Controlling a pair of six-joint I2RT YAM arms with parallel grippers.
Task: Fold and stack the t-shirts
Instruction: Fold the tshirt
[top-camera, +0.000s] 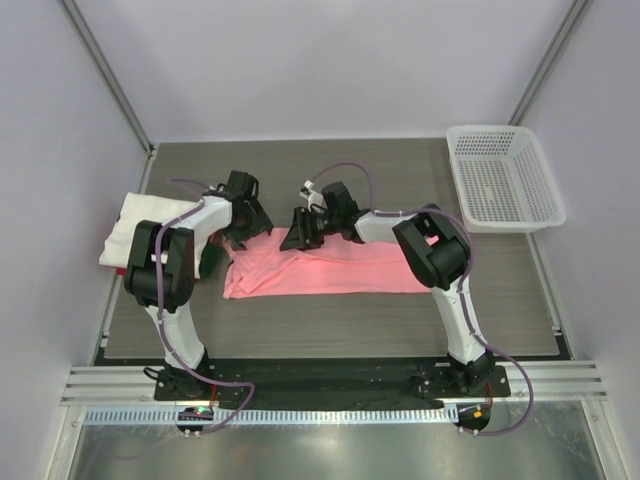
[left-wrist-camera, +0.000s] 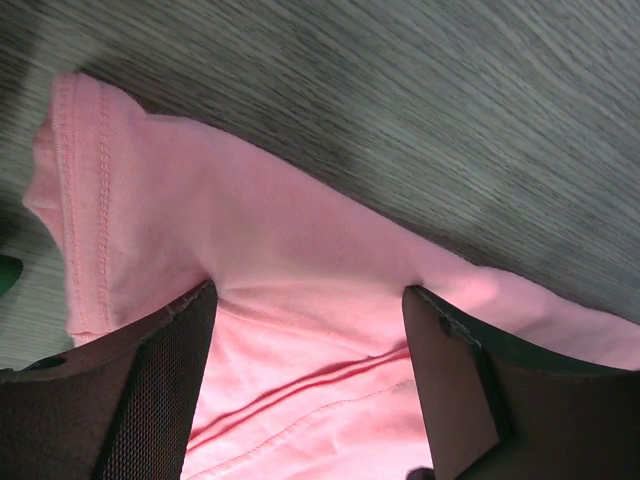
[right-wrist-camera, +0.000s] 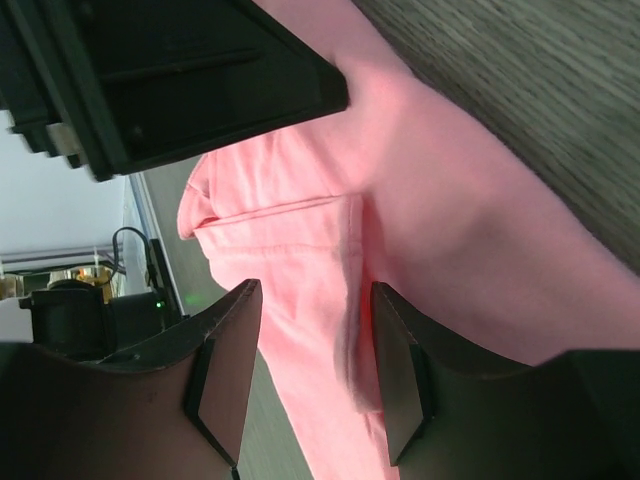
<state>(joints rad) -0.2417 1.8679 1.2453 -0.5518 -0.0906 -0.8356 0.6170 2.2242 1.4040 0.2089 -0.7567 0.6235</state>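
My left end effector (left-wrist-camera: 308, 295) stood wide over the far left corner of the salmon-pink t-shirt (top-camera: 330, 272). My right end effector (right-wrist-camera: 312, 300), half open, straddled a fold on top of the shirt. The shirt lay across the middle of the desk (top-camera: 400, 170), with a white t-shirt (top-camera: 135, 225) at the left edge.
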